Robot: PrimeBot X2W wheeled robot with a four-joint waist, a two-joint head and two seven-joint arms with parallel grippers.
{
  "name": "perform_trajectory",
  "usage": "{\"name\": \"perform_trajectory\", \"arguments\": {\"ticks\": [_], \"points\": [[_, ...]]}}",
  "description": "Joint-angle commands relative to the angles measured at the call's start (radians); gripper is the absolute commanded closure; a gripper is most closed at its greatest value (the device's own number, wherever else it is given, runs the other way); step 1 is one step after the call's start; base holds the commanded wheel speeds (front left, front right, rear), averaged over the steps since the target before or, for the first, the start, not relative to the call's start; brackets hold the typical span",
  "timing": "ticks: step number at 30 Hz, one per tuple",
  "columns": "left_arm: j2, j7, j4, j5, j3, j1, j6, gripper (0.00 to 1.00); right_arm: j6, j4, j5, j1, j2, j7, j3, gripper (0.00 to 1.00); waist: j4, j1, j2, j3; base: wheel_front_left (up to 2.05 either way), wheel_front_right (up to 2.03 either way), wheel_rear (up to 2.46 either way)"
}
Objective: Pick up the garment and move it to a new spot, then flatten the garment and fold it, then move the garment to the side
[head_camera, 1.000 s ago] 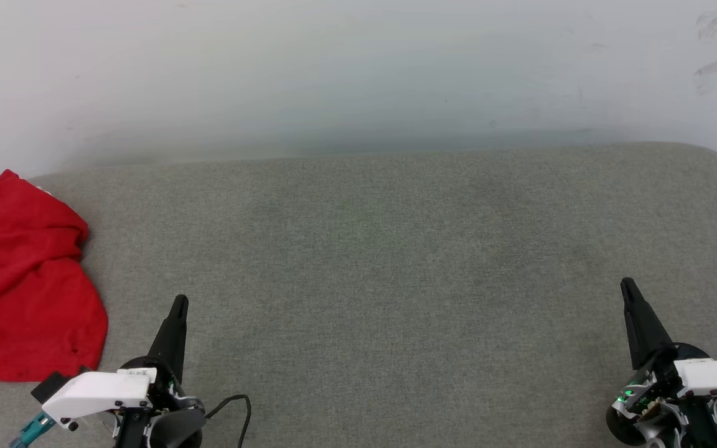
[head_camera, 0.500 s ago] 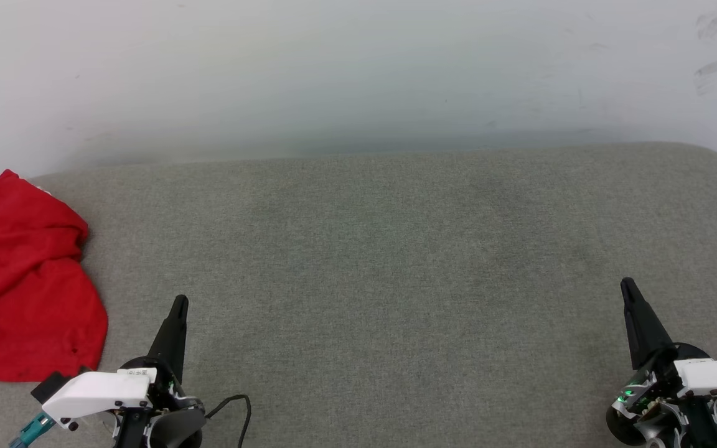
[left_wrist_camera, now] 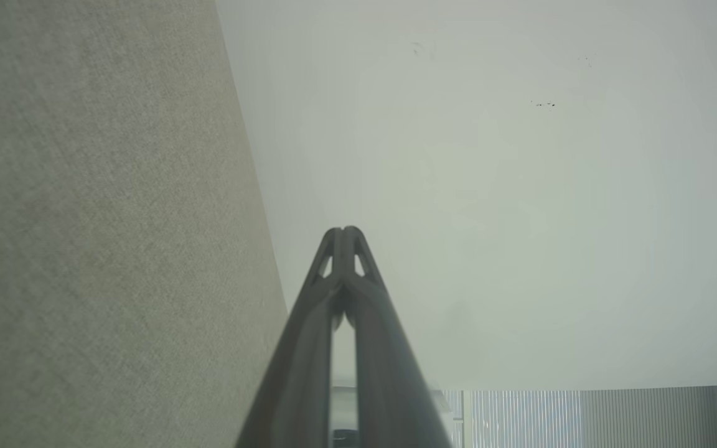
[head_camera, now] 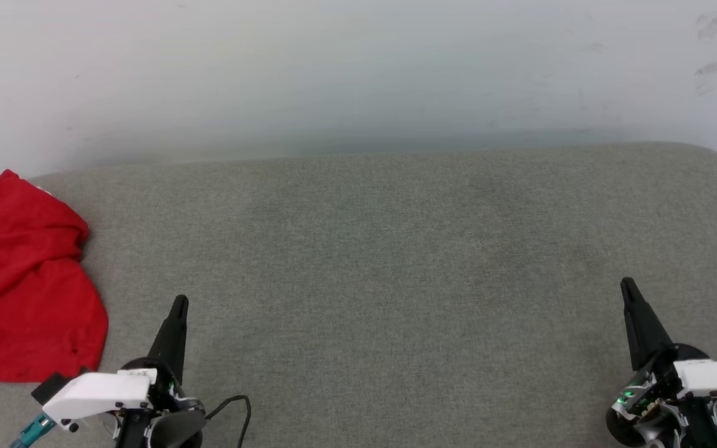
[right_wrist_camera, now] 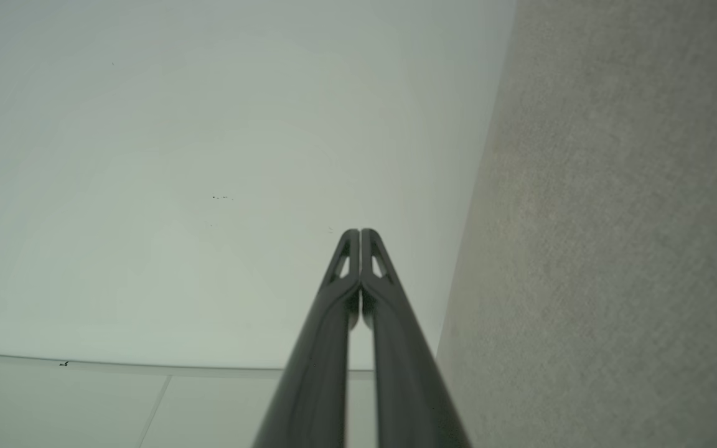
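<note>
Plainly, the garment (head_camera: 22, 286) lies as a rumpled red heap at the bench's (head_camera: 383, 261) left edge, cut off by the head view's border. Its long axis runs from the far edge towards the near edge, with the narrower end pointing at the far left corner by the wall (head_camera: 358, 68) and the broader end nearer. Collar and hem cannot be told apart. The left pincer (head_camera: 180, 303) is clenched on nothing, just right of the heap and clear of it. The right pincer (head_camera: 627, 286), also clenched and empty, sits well apart near the right edge.
</note>
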Motion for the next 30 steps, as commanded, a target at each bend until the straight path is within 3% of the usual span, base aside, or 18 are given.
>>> {"name": "perform_trajectory", "arguments": {"ticks": [1,19,30], "points": [[0.000,-0.001,0.003,0.000,-0.001,0.002,0.000,0.00,0.000,0.002,0.000,0.002,0.000,0.000,0.000,0.00,0.000,0.0001,0.0000,0.000,0.00,0.00,0.00],[-0.002,-0.072,-0.015,0.066,0.006,0.060,0.001,0.00,0.000,-0.007,-0.071,0.042,0.001,-0.071,0.049,0.00,-0.003,0.0000,0.0000,0.003,0.00,0.00,0.00],[-0.002,-0.120,-0.044,0.208,0.092,0.067,0.000,0.00,0.000,-0.032,-0.308,0.035,0.001,-0.119,0.016,0.00,-0.009,0.0000,0.0000,0.006,0.00,0.00,0.00]]}}
